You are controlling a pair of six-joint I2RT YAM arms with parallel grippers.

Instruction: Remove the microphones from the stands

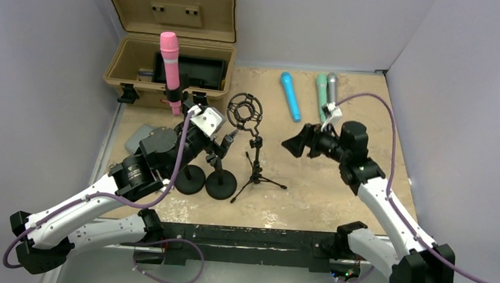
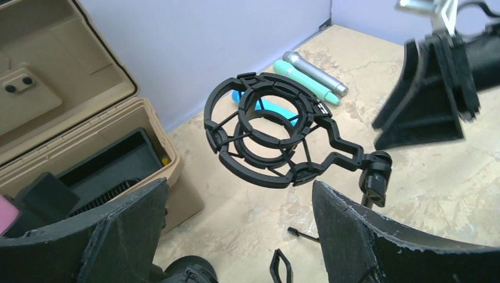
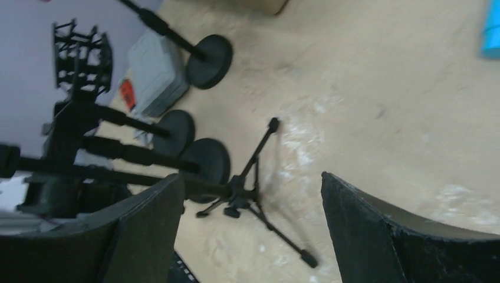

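Observation:
A pink microphone stands upright in the clip of a black stand in front of the tan case; only a sliver of it shows at the left edge of the left wrist view. My left gripper is open and empty, to the right of and below that microphone, facing an empty black shock mount on a tripod stand. My right gripper hangs open and empty to the right of the shock mount.
An open tan case sits at the back left. Blue, green and grey microphones lie at the back right. Round stand bases and a grey box crowd the left arm.

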